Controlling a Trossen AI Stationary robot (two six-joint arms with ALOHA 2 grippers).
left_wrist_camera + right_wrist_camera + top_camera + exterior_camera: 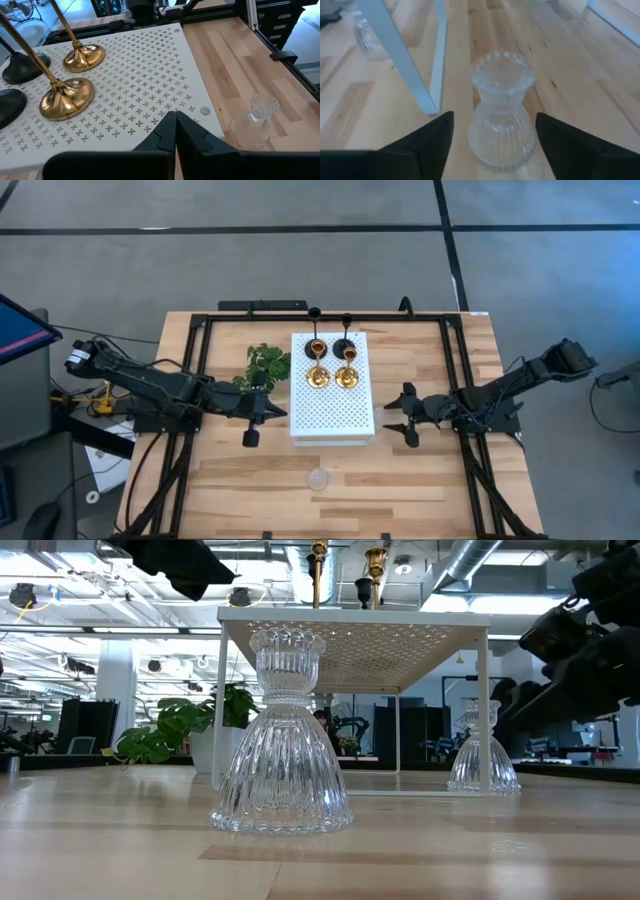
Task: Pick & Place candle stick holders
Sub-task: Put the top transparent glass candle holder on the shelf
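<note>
Right gripper (492,145), fingers spread, is just short of a glass holder (501,112) beside the white board (331,388); left gripper (175,131) is hovering clenched, empty, over the board's edge.

Left gripper (254,416) jaws closed, arm extended inward; right gripper (400,416) jaws spread wide, low

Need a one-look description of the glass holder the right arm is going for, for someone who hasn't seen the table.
Start at the white perforated board standing on legs mid-table. On the wood just off its right edge, near the front corner, a clear ribbed glass candle holder stands upright just beyond the open fingers of the right hand. The gold holders sit on top of the board, and the other glass holder stands alone toward the table's front edge.
</note>
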